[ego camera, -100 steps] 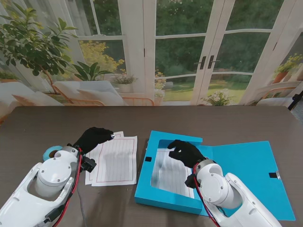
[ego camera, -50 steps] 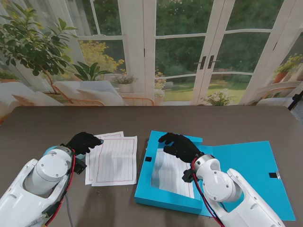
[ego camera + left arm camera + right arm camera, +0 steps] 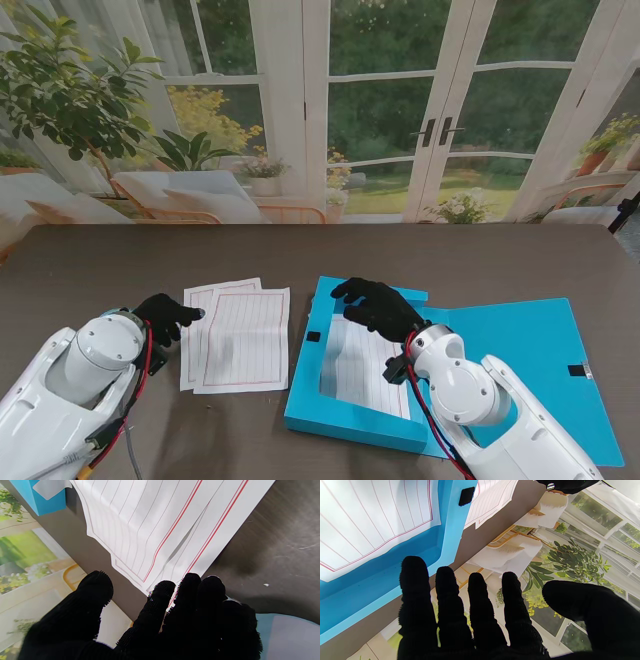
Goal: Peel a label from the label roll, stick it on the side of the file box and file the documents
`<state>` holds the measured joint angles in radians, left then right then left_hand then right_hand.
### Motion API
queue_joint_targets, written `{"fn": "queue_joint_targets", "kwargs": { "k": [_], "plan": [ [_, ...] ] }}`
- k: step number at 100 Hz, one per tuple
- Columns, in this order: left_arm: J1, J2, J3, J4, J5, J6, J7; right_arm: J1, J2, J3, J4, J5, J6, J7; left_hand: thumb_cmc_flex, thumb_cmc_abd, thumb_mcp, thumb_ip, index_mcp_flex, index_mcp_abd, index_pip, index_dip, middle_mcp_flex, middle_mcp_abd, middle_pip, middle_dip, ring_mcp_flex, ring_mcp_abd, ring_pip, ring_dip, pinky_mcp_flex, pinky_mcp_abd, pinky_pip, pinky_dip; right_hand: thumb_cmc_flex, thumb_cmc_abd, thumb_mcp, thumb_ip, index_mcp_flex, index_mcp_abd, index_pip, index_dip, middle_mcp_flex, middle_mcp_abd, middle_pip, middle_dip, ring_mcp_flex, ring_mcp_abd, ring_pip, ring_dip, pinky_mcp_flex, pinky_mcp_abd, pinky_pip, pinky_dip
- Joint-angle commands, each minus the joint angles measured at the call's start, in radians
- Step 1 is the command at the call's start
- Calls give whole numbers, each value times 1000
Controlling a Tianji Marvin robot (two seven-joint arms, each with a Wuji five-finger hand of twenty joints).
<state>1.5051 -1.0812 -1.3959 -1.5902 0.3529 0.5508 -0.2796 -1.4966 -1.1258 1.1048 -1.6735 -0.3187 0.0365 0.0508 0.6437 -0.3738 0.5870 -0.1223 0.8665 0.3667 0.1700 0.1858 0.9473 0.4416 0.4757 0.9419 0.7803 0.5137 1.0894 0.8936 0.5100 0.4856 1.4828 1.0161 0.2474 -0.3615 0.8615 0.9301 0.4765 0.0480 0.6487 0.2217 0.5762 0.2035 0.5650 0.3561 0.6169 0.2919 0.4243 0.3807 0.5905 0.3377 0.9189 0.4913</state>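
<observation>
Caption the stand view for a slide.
Right hand open over the blue file box; left hand beside loose documents.

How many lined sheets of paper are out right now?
3 visible: two overlapping lined sheets and on the table left of the blue file box, one sheet inside it. More may be stacked underneath.

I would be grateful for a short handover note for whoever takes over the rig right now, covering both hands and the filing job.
Left hand: open, empty, at the left edge of the loose sheets, which lie on the table left of the file box.
Right hand: open, empty, over the box's far rim.
File box: open, lid folded out to the right, one lined sheet inside.
Label roll: by the left hand; hidden in the stand view.
Done: one sheet filed.
Left: file the loose sheets. Label on the box's side not confirmed.
</observation>
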Motion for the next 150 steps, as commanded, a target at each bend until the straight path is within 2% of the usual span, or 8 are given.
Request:
{"fn": "queue_joint_targets", "kwargs": {
  "k": [1,18,29,38,55,85,137,150],
  "plan": [
    [-5,2,4,15,-4,1,-14,-5,-2,-2,-10,3,2,18,-31,29,-32,35,20,22,-1,-12,22,19,54,26,47,21,76,27,81,-32,102,19,-36,21,-10,-24,18,-12,-15,-6,17,-18,-15,5,23,-15,-11,0,-423,18,-24,10],
    [-26,8,16,44,-28,18,-47,-8,-3,-1,-15,18,10,22,-29,63,-80,41,19,25,-11,-36,36,8,136,62,96,-9,152,38,134,-43,151,-11,-36,25,-11,-24,21,-10,-15,-5,17,-17,-17,7,24,-14,-12,2,-422,21,-29,13],
    [-36,3,21,63,-57,19,-39,-12,-3,0,-19,23,14,22,-19,76,-108,46,39,19,0,-44,73,-3,206,107,155,-34,227,46,196,-34,200,-30,-35,27,-11,-24,22,-10,-16,-5,17,-17,-18,8,24,-12,-13,3,-420,21,-32,16],
    [-45,3,25,76,-70,17,-47,-15,-3,1,-22,28,17,24,-8,96,-150,52,53,-3,-8,-55,108,-21,253,151,206,-63,288,29,252,-43,261,-97,-33,28,-11,-23,23,-10,-17,-5,17,-16,-19,9,25,-13,-13,3,-418,21,-34,18],
    [-67,6,39,101,-79,23,-64,-18,-3,3,-25,35,22,25,-2,125,-199,57,48,-23,-23,-64,131,-45,298,186,243,-100,335,24,298,-62,302,-136,-32,30,-11,-22,24,-10,-17,-5,19,-14,-19,9,26,-13,-13,4,-418,21,-37,21],
    [-88,-4,56,136,-126,26,-49,-23,-4,4,-24,45,27,28,8,143,-235,61,47,-47,-41,-73,127,-50,323,206,239,-104,349,24,293,-63,306,-153,-28,33,-11,-20,25,-8,-17,-4,17,-12,-20,10,24,-10,-15,5,-416,21,-44,27],
    [-78,-2,67,137,-116,59,-51,-25,-6,-4,-23,60,32,24,25,164,-276,70,46,30,-43,-73,120,-61,330,215,237,-112,348,20,283,-67,302,-158,-22,34,-12,-14,30,-5,-18,-4,19,-10,-20,11,23,-9,-15,6,-419,21,-55,36],
    [-70,-3,63,126,-119,68,-46,-24,-7,-7,-23,63,34,24,29,165,-280,72,53,25,-38,-72,125,-62,327,211,238,-112,346,18,284,-64,300,-159,-20,36,-12,-13,30,-3,-19,-4,18,-10,-21,11,23,-8,-16,6,-419,21,-57,38]
  ]
}}
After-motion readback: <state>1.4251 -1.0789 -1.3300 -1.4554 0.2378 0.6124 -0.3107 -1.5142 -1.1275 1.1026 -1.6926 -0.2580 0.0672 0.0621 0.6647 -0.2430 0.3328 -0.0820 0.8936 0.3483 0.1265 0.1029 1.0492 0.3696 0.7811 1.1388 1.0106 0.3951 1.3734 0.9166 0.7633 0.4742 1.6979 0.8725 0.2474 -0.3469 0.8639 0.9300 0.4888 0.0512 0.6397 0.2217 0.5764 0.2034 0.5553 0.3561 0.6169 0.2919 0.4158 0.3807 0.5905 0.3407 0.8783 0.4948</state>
